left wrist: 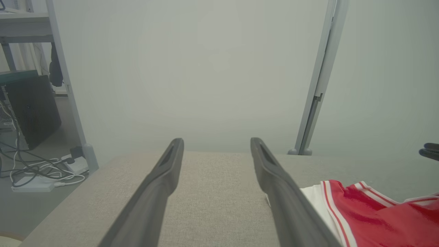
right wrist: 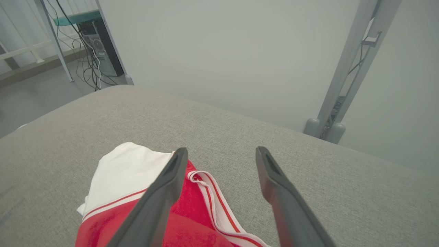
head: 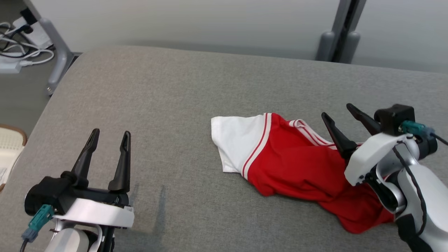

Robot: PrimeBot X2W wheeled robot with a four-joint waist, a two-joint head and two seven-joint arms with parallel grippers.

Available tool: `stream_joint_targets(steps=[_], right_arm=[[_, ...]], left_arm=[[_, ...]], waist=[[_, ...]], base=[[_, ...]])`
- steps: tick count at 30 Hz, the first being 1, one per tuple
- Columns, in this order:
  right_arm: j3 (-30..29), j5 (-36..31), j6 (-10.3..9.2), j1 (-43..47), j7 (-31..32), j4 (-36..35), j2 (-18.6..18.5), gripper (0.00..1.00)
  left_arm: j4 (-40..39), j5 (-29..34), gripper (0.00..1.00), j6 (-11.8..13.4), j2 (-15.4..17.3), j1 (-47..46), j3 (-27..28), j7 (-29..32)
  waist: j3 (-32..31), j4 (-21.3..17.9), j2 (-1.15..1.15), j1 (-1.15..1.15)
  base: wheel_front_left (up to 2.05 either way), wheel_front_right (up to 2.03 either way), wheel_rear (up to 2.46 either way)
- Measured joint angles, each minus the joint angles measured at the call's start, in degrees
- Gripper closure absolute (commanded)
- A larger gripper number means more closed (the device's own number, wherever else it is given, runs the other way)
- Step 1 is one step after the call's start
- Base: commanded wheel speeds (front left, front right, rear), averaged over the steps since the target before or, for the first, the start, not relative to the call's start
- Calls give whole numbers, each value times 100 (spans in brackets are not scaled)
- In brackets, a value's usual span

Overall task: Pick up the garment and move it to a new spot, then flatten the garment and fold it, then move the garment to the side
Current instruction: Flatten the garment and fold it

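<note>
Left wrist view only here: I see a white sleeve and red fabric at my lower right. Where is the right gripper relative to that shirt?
Observer: The right gripper hangs open over the red-and-white shirt, gripping nothing.
Operator: How does the rest of the shirt lie?
Observer: Crumpled; its red body runs under the right forearm toward the near edge of the grey cushion.
Operator: And my own arm?
Observer: The left gripper stands open over bare cushion, apart from the white sleeve.

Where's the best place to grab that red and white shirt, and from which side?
Probably the bunched red folds of the shirt near the open right gripper, from above: they rise off the grey cushion, while the white sleeve lies flat.
</note>
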Motion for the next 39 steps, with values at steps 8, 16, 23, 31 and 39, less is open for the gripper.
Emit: stream_joint_targets(steps=[8, 16, 23, 31, 39], right_arm=[[1246, 537, 0, -1375, 569, 1223, -431, 0], [2394, 1170, 0, -2047, 992, 1898, -643, 0], [2818, 1593, 1, -2440, 537, 2024, -714, 100], [3011, 1635, 1, -3031, -231, 1452, -766, 100], [2091, 1340, 1, -3131, -683, 511, -709, 100]], left_arm=[[435, 145, 0, -333, -333, -604, -15, -62], [626, 434, 0, -650, -689, -815, 237, -68], [791, 669, 0, -918, -937, -915, 458, -69], [884, 892, 0, -1071, -1053, -894, 775, -69], [913, 1094, 0, -1159, -1113, -793, 979, -69]], waist=[[593, 537, 0, 0], [907, 774, 0, 0], [950, 754, 0, 0], [847, 510, 0, 0], [655, 54, 0, 0]], base=[[0, 0, 0], [0, 0, 0], [0, 0, 0], [0, 0, 0], [0, 0, 0]])
